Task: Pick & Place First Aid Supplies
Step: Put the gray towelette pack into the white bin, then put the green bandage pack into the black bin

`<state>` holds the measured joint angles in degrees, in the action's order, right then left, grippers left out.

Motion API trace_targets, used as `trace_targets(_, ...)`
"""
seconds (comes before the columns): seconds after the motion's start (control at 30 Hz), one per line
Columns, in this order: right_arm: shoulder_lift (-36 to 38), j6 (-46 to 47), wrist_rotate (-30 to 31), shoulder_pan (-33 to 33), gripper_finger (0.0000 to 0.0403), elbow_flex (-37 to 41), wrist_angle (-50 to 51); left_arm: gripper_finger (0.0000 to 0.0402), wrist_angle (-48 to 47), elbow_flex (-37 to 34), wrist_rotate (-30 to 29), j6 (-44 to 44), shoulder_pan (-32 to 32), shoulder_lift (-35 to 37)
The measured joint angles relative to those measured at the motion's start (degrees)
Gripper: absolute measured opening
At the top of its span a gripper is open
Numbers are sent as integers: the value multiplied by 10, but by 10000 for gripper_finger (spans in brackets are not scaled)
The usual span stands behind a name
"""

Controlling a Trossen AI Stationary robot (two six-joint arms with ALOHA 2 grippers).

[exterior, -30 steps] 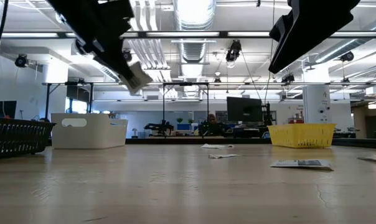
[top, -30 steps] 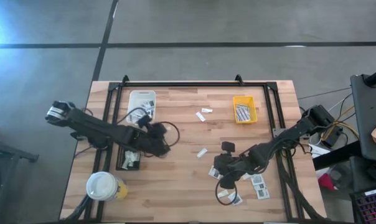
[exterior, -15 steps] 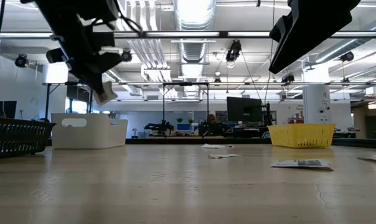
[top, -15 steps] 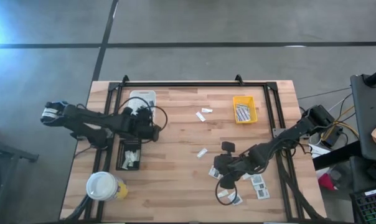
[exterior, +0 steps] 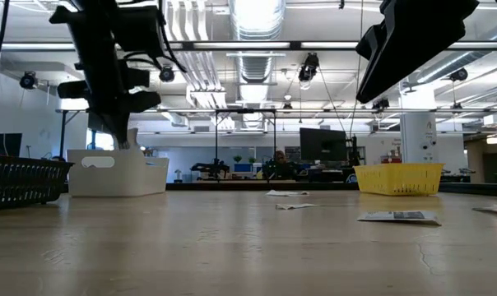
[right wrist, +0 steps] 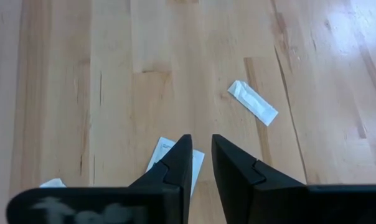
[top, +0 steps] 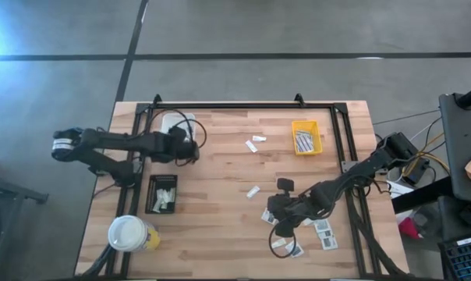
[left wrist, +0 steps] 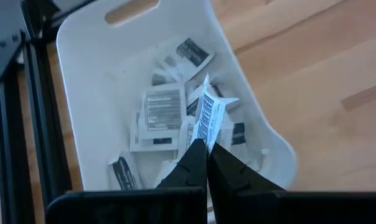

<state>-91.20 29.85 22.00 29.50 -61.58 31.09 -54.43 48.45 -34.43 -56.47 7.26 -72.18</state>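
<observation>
Left gripper [left wrist: 206, 149] pinches striped packet [left wrist: 208, 118] upright, hanging over white tray [left wrist: 82, 68] at table's 10 o'clock. Release only once centred over pile, low, so packet stays inside rim. Right gripper [right wrist: 201, 155] at 5 o'clock, fingers narrowly spread over flat packet [right wrist: 175, 158]; descend square, close on edge.

My left tool [left wrist: 206, 149] has matt black plastic-looking fingers [left wrist: 191, 163], pinched on a thin papery packet [left wrist: 208, 118] with printed bars. Below it the white tray [left wrist: 82, 93] looks like smooth moulded plastic with a soft sheen. The counter [right wrist: 113, 74] is pale wood planking, lightly glossy, grain showing. The yellow tray [top: 306, 137] looks plastic, and the black tray [top: 162, 194] has meshed walls.
</observation>
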Motion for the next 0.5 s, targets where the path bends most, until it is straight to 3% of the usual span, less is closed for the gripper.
trace_targets(0.2,0,2,0,0,55,0,0,10,0,0,15,24,46,0)
trace_targets(0.5,0,1,0,0,53,0,0,71,0,0,11,28,74,0)
